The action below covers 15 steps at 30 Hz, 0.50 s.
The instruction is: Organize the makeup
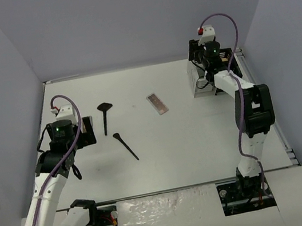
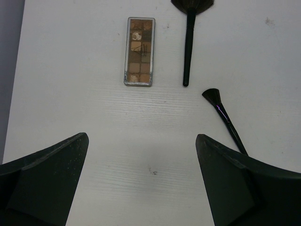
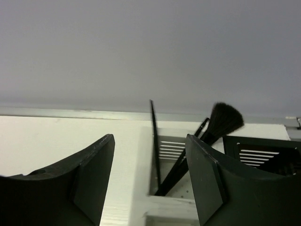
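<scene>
On the table lie a pink-brown palette [image 1: 157, 103] [image 2: 139, 52], a black fan brush [image 1: 105, 115] [image 2: 189, 42] and a smaller black brush [image 1: 126, 146] [image 2: 225, 120]. My left gripper [image 1: 86, 131] [image 2: 141, 183] is open and empty, well up over bare table, near of the palette and left of both brushes. My right gripper [image 1: 205, 60] [image 3: 148, 179] is open and empty, right above the white slatted organizer box [image 1: 198, 79] [image 3: 164, 207]. A round-headed black brush [image 3: 225, 120] and a thin dark upright piece [image 3: 154, 146] stand in that box.
A black slatted organizer box [image 3: 263, 155] stands just right of the white one at the far right corner. Grey walls close the table on the left, back and right. The raised table rim [image 3: 70, 113] runs along the back.
</scene>
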Available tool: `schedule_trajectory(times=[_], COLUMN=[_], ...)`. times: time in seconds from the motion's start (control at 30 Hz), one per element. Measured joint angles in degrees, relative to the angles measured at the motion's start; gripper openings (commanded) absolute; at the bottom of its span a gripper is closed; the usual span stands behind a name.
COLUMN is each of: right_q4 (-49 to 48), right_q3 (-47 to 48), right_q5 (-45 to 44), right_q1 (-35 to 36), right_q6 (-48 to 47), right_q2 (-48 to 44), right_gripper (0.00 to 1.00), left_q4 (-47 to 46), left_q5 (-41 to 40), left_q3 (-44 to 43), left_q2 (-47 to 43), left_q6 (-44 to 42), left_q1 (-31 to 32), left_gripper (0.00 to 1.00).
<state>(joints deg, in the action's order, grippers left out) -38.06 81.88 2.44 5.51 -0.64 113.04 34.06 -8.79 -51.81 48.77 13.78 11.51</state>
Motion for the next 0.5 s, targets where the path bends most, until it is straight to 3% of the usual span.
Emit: schedule_trajectory(times=[0.3,0.5], right_q4=[24.42,36.23], right_q3=[6.89,1.93], right_q5=[-2.45,-3.32], right_q1=[16.74,29.18], right_q6=[-0.56,3.38], right_q2=[-16.71,-17.73], right_gripper=[0.69,0.74], left_q4=[-0.01,0.00], left_q5=[-0.29,-0.63], left_q3=[0.00,0.00], left_q2=[-2.15,-2.57], left_q6=[0.00,0.07], left_q1=[-0.02,-0.02], left_gripper=[0.97,0.97])
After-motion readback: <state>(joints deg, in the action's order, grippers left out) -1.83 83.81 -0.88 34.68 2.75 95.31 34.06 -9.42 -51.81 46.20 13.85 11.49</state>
